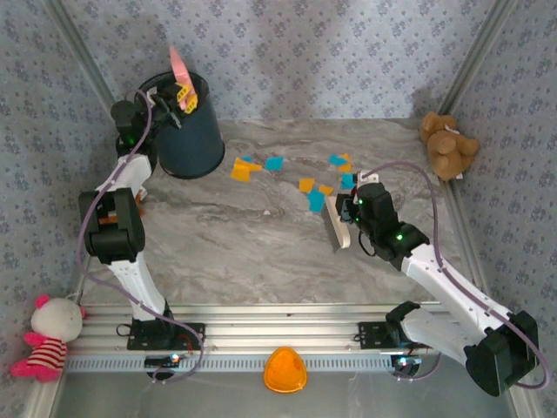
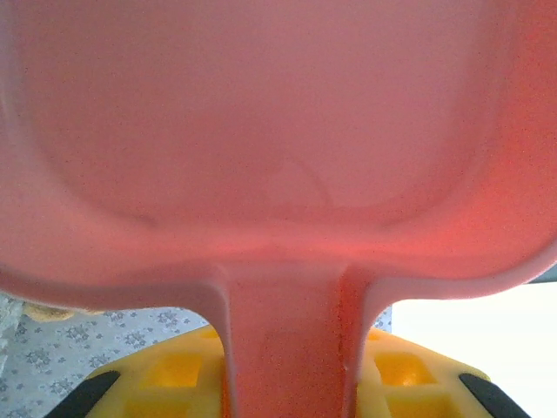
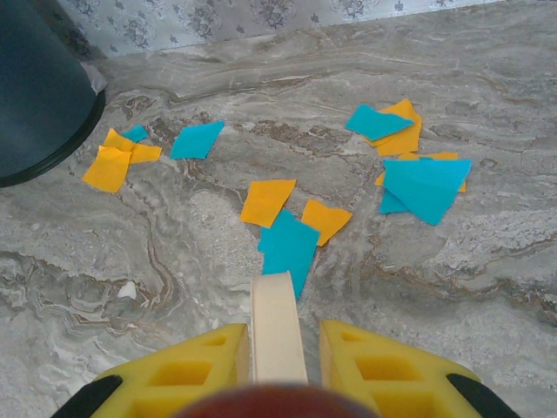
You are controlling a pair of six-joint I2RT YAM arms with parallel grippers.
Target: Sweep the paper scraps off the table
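Several orange-yellow and cyan paper scraps lie across the far middle of the marble table. My right gripper is shut on the cream handle of a brush. The brush head is held above the table just near of the scraps. My left gripper is shut on the handle of the pink dustpan. It holds the pan raised and tilted over the dark blue bin.
The bin stands at the far left, with scraps close to its base. A brown teddy bear sits far right and a pink-white plush near left. An orange dome lies by the ribbed rail.
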